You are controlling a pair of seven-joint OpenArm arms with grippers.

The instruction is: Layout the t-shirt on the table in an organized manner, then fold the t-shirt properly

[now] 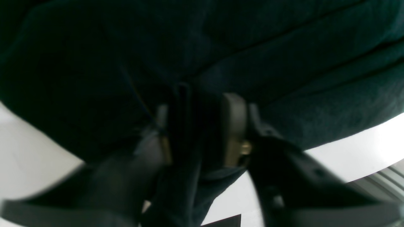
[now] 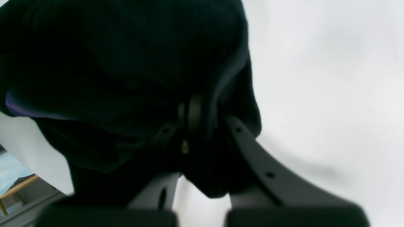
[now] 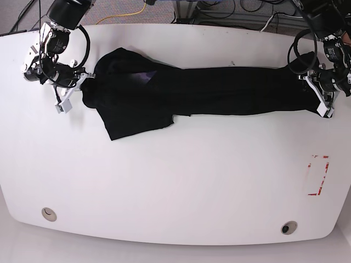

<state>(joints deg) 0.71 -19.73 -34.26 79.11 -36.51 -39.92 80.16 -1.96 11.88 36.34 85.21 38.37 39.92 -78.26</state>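
Note:
The black t-shirt (image 3: 219,90) lies stretched in a long band across the far half of the white table (image 3: 175,181). A wider part with a sleeve spreads at the base view's left. A sliver of purple print (image 3: 143,76) shows there. My right gripper (image 3: 85,82) is at that left end, shut on a bunch of the black cloth (image 2: 126,78). At the band's right end, my left gripper (image 3: 321,98) has its jaws closed in around a fold of the dark fabric (image 1: 284,78). Cloth fills the gap between the pads (image 1: 233,123).
A red tape rectangle (image 3: 318,175) marks the table's right side. Two round grommet holes (image 3: 49,213) (image 3: 289,227) sit near the front edge. Cables lie on the floor beyond the far edge. The left gripper works close to the table's right edge.

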